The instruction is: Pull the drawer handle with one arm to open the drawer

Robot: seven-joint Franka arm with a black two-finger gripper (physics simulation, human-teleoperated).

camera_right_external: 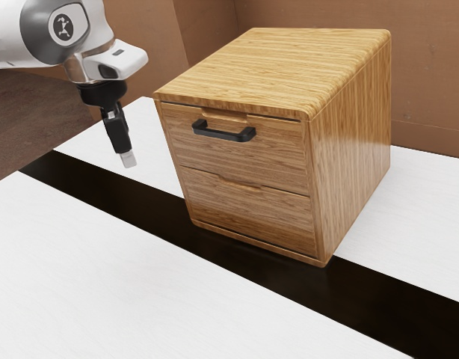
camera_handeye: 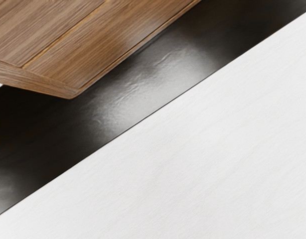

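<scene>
A wooden cabinet (camera_right_external: pixel 342 142) with two drawers stands on the table. The top drawer (camera_right_external: pixel 237 146) carries a black bar handle (camera_right_external: pixel 223 133), and its front sits flush with the cabinet face. My gripper (camera_right_external: pixel 125 153) hangs pointing down above the table, to the exterior view's left of the handle, at about its height and well apart from it. Nothing is in it. In the wrist view the cabinet's lower front (camera_handeye: pixel 68 40) lies ahead of my hand.
The lower drawer (camera_right_external: pixel 248 202) has no bar handle and is flush too. The tabletop is white (camera_right_external: pixel 102 284) with a wide black stripe (camera_right_external: pixel 110 187) running under the cabinet's front. Brown walls stand behind.
</scene>
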